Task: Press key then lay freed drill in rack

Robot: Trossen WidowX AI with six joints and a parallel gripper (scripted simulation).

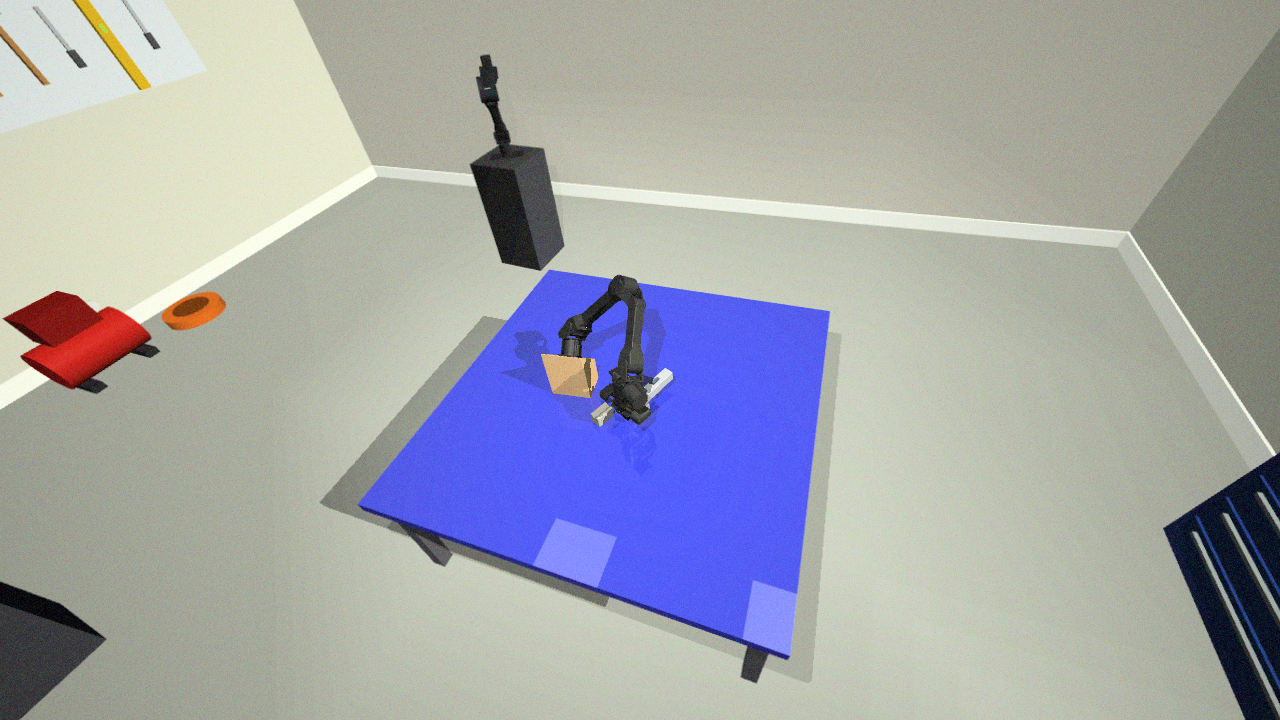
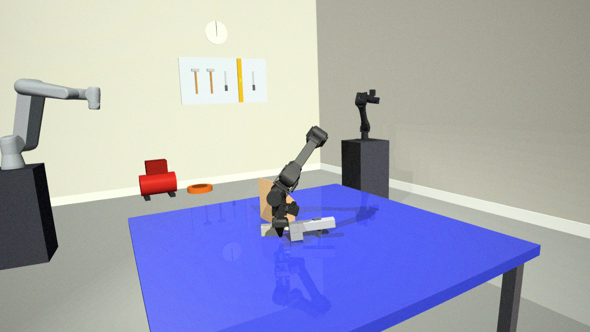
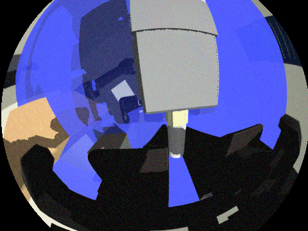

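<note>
A long white holder point(image 1: 662, 382) point(image 2: 322, 224) point(image 3: 179, 70) lies raised above the blue table, its blockier end toward my gripper. A short, thin, grey drill point(image 3: 177, 141) sticks out of that end; its inner part looks pale yellow. My gripper point(image 2: 280, 234) point(image 3: 169, 128) is shut on the drill, low over the table and close to the holder's end. A small dark piece point(image 2: 316, 218) sits on top of the holder; I cannot tell whether it is the key. A small off-white notched block, seemingly the rack point(image 1: 601, 415) point(image 2: 268, 229), stands just beyond my gripper.
A tan board point(image 1: 565, 376) point(image 2: 266, 202) point(image 3: 25, 119) stands upright near the arm's base, beside the rack. The blue table point(image 1: 716, 501) point(image 2: 392, 268) carries all of these. Other arms on dark pedestals point(image 1: 519, 210) point(image 2: 365, 165), a red tank and an orange ring are off the table.
</note>
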